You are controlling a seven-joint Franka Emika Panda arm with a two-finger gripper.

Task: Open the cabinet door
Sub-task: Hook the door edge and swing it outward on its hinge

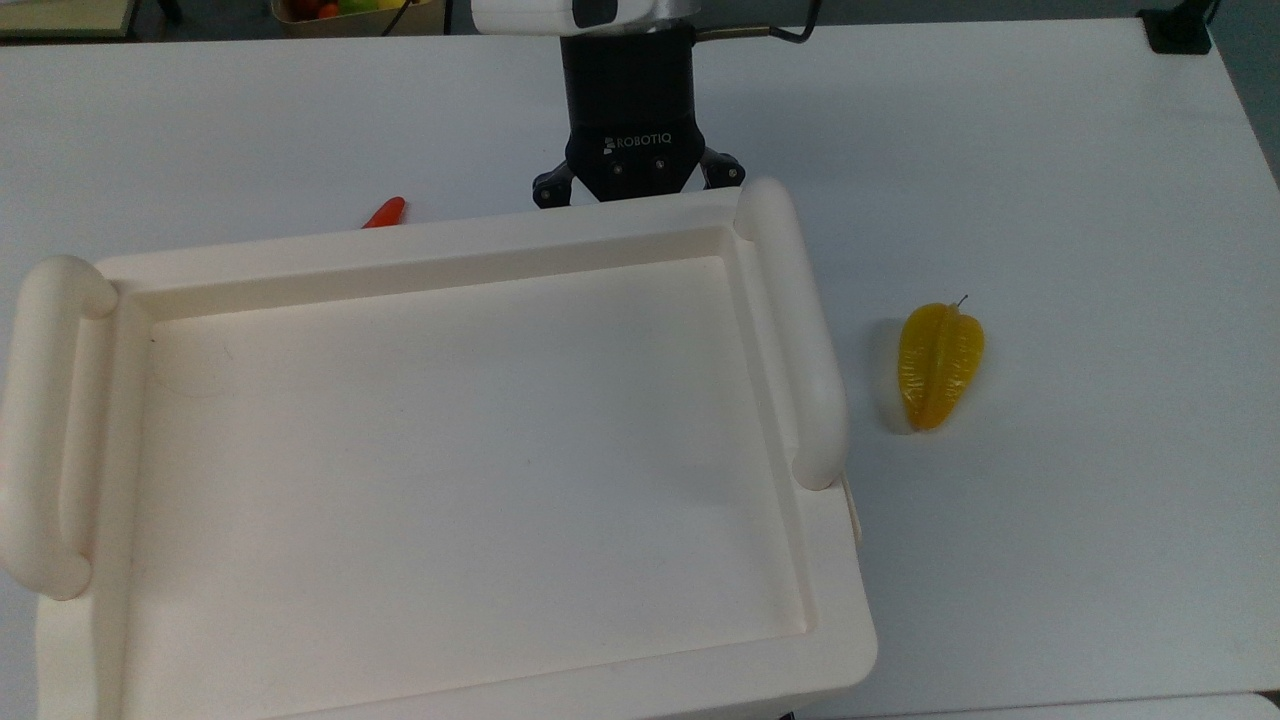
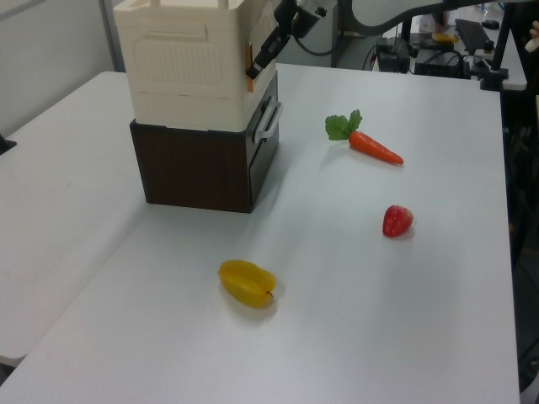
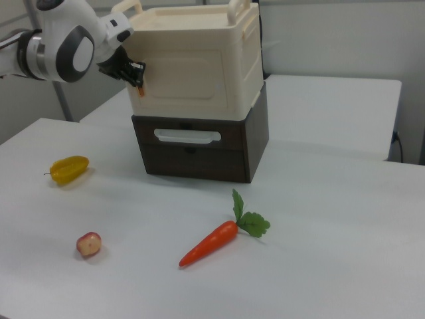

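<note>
A white table [image 2: 421,320] carries toy produce and a dark brown drawer unit [image 3: 199,156] with a pale bar handle [image 3: 186,136], which sits below the gripper [image 3: 136,75]. The carrot [image 3: 219,239], orange with a green leafy top, lies well apart from the gripper, low in the right view. The small red fruit [image 3: 88,244] lies farther down toward the right view's left. The yellow starfruit [image 3: 68,169] rests below the gripper at the right view's left edge.

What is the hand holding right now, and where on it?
The hand sits at the cabinet door's edge by an orange tab; whether it grips cannot be told.
</note>
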